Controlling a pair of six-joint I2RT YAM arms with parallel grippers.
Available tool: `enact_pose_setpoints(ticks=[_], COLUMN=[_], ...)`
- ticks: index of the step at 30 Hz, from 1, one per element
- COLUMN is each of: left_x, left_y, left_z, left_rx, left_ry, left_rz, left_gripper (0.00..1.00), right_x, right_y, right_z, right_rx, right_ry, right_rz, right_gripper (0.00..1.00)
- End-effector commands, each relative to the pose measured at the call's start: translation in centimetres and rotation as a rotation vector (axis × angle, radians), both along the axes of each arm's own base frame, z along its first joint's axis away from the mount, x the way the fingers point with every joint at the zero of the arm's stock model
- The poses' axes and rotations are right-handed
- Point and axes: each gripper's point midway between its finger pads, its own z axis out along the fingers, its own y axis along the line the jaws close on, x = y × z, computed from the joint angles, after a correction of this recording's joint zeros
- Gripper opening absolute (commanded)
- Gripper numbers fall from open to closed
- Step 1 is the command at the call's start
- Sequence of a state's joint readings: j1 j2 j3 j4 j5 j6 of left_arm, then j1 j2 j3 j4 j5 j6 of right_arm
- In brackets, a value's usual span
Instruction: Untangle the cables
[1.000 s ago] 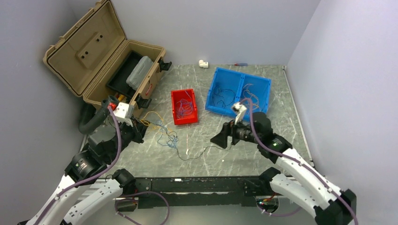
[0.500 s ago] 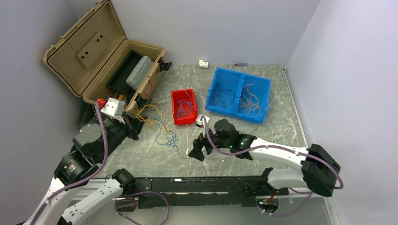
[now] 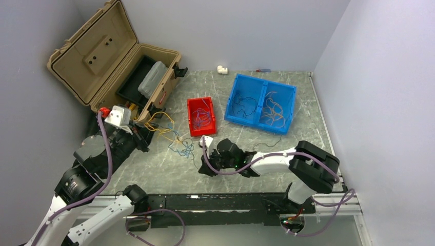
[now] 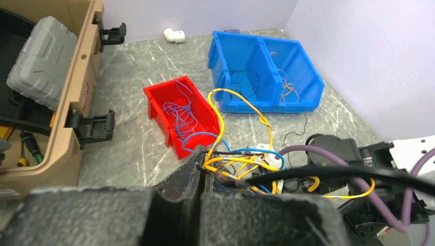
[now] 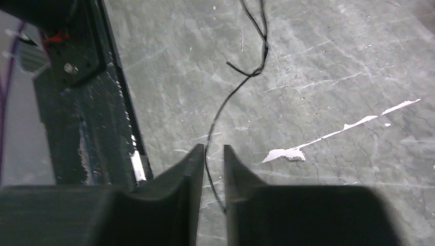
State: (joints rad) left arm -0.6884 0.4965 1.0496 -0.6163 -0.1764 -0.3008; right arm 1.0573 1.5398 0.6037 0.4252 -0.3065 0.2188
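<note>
The cables (image 3: 180,144) form a yellow, blue and black tangle on the table left of centre. My left gripper (image 3: 145,135) is shut on one end of that tangle, and yellow, blue and black strands (image 4: 241,159) fan out of its closed jaws (image 4: 204,163). A single thin black cable (image 5: 225,105) trails away from the tangle across the table. It runs into the narrow gap of my right gripper (image 5: 214,148), whose fingers stand slightly apart on either side of it. Seen from the top, the right gripper (image 3: 206,168) is low at the near middle.
A red bin (image 3: 189,115) holds blue wires. A blue two-part bin (image 3: 231,100) holds black and tan wires. An open tan case (image 3: 92,56) stands at the back left. A white fitting (image 3: 222,69) lies at the far edge. The black frame rail (image 5: 77,102) runs beside the right gripper.
The right arm swung left from the blue bin to the near middle, came down over the black cable and narrowed its jaws. The left gripper lifted its end of the tangle higher.
</note>
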Motion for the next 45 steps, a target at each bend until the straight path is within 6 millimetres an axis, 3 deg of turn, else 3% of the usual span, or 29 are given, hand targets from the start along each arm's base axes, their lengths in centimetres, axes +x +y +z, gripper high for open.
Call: enact_pose_setpoints(ticks=[1,3,5,8,10,13,17,19,25,30,34,38,41,45], left_x=[0.5,0.8,1.0,1.4,1.5,1.5,1.2,0.8,-0.9,-1.2,-2.4,-3.4,-1.7,1.3], left_y=[2.0,3.2,4.5,7.0,8.5,10.2,12.2,13.6,17.4,17.9,19.7,20.9,18.5,11.7], left_z=[1.4,0.8,0.3,-0.7,-1.7,-3.0,-4.4,-4.7,-5.1,-5.2,-4.9,-4.7,-5.0,-5.0], left_rx=[-0.018,-0.013,-0.008,0.012,0.049,0.088,0.129,0.162,0.219,0.21,0.183,0.148,0.142,0.093], left_ry=[-0.014,0.006,0.018,0.052,0.08,0.116,0.141,0.157,0.185,0.168,0.153,0.141,0.135,0.073], left_rz=[0.107,0.181,0.25,0.397,0.478,0.576,0.688,0.765,0.976,0.996,1.085,1.138,1.009,0.64], left_gripper=[0.0,0.0,0.0,0.0,0.0,0.0,0.0,0.0,0.0,0.0,0.0,0.0,0.0,0.0], right_x=[0.2,0.3,1.0,4.0,6.2,9.1,9.5,9.1,7.4,6.8,4.6,3.1,4.7,8.1], right_y=[1.7,0.9,-0.8,-5.6,-9.9,-18.2,-29.7,-32.9,-37.8,-39.4,-42.7,-44.7,-43.2,-37.5], right_z=[1.5,1.6,2.1,3.2,3.8,4.8,5.5,6.3,7.7,9.8,11.7,13.8,15.5,18.2], right_rx=[0.087,0.092,0.108,0.157,0.157,0.103,-0.002,-0.002,0.068,0.122,0.173,0.221,0.184,0.162], right_ry=[-0.005,0.0,-0.014,0.014,0.044,0.03,0.008,0.014,0.046,0.006,-0.063,-0.149,-0.186,-0.219], right_rz=[-0.008,-0.047,-0.134,-0.393,-0.59,-0.979,-1.462,-1.6,-1.912,-2.001,-2.178,-2.257,-2.111,-1.701], right_gripper=[0.12,0.0,0.0,0.0,0.0,0.0,0.0,0.0,0.0,0.0,0.0,0.0,0.0,0.0])
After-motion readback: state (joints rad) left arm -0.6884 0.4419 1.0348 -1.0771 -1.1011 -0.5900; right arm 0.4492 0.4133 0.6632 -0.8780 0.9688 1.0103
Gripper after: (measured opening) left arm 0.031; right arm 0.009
